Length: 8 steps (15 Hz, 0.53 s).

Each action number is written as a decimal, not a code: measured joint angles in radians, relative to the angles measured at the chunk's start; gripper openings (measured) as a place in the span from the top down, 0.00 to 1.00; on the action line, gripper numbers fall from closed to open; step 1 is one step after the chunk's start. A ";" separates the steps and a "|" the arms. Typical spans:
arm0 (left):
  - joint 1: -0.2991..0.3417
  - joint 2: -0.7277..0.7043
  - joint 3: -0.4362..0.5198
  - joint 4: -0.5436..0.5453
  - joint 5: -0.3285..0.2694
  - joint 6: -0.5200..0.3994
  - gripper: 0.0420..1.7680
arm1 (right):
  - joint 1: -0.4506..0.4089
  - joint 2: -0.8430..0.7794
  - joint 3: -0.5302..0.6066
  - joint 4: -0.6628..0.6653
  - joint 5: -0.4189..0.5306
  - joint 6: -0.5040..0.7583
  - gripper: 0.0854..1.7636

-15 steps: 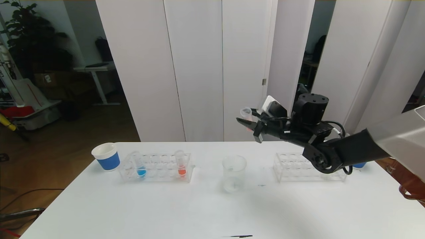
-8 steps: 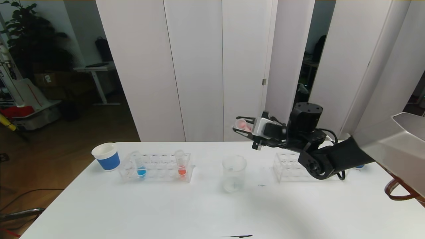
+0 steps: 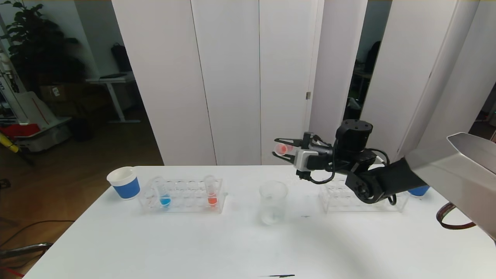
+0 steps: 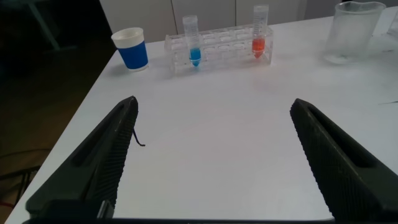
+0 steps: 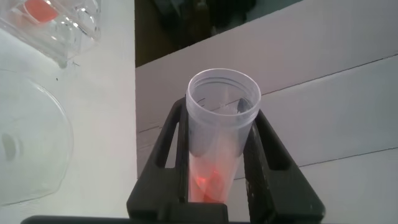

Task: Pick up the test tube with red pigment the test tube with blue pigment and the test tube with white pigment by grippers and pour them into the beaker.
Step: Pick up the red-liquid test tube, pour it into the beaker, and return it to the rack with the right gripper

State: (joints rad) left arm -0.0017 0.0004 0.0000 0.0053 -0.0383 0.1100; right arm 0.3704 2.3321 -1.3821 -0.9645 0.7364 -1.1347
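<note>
My right gripper (image 3: 276,147) is shut on a test tube with red pigment (image 3: 283,148). It holds the tube tipped almost level, mouth pointing toward me, above and a little right of the clear beaker (image 3: 273,201). In the right wrist view the tube (image 5: 221,124) sits between the fingers (image 5: 176,143), with red liquid low inside. The test tube with blue pigment (image 3: 164,195) and another red tube (image 3: 211,193) stand in the left rack (image 3: 182,195). The white-pigment tube is not visible. My left gripper (image 4: 214,155) is open and empty over the table's front left.
A second clear rack (image 3: 362,199) stands right of the beaker, partly behind my right arm. Blue-and-white paper cups stand at the far left (image 3: 124,182) and far right (image 3: 419,190). A dark mark (image 3: 279,276) lies by the table's front edge.
My right gripper has rolled at the wrist and dropped slightly. The red tube has gone from nearly upright to almost level. The left arm has not moved.
</note>
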 joint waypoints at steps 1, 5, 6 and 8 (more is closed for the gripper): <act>0.000 0.000 0.000 0.000 0.000 0.000 0.01 | -0.001 0.013 -0.033 0.001 0.013 -0.041 0.71; 0.000 0.000 0.000 0.000 0.000 0.000 0.01 | -0.003 0.056 -0.079 -0.011 0.047 -0.175 0.71; 0.000 0.000 0.000 0.000 0.000 0.000 0.01 | -0.003 0.063 -0.081 -0.013 0.047 -0.206 0.71; 0.000 0.000 0.000 0.000 0.000 0.000 0.01 | -0.003 0.077 -0.092 -0.013 0.047 -0.250 0.71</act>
State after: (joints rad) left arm -0.0017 0.0004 0.0000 0.0053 -0.0383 0.1100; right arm 0.3670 2.4091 -1.4740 -0.9779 0.7830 -1.3849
